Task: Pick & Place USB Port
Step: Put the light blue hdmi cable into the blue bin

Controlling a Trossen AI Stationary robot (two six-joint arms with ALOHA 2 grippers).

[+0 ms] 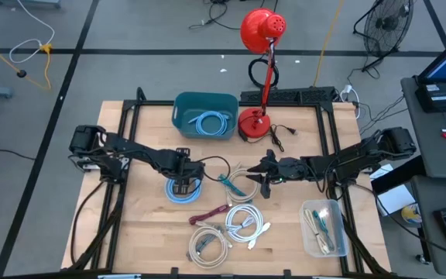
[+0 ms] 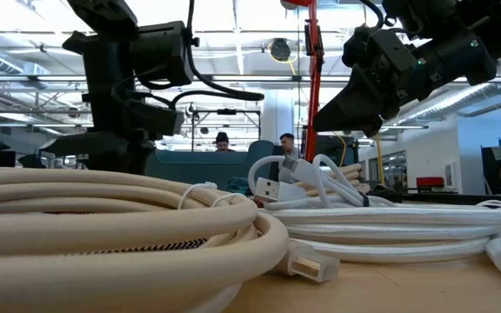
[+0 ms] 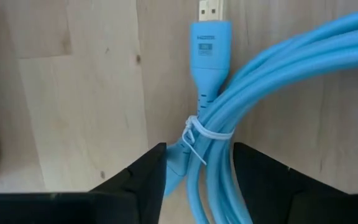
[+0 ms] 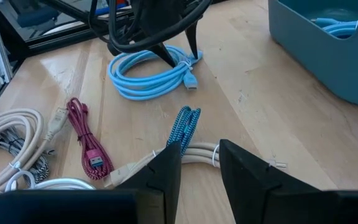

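A light blue cable [image 1: 175, 195] lies coiled on the wooden table, bound by a white zip tie [image 3: 199, 132], with its flat metal plug [image 3: 211, 9] pointing away from the coil. My left gripper [image 3: 199, 177] points down over the tied part, open, one finger on each side of the bundle [image 4: 190, 60]. My right gripper [image 4: 201, 158] hangs open and holds nothing, above the table's middle [image 1: 265, 178]. It stands over a teal braided cable [image 4: 185, 121] and a white cable [image 4: 199, 152]. My left gripper comes from above, its fingers [image 3: 143, 180] lying across the blue cable's tied strands just below the zip tie [image 3: 211, 174]. The strands fill the gap between the fingers. Whether the fingers touch them, I cannot tell. The coil lies flat on the table.
A teal bin [image 1: 183, 105] at the back holds another blue cable [image 1: 211, 122]. A red desk lamp [image 1: 254, 122] stands beside it. Cream and white coils [image 1: 231, 229] and a maroon cable [image 4: 89, 140] lie nearer the front. A clear box [image 1: 322, 226] sits at the front right.
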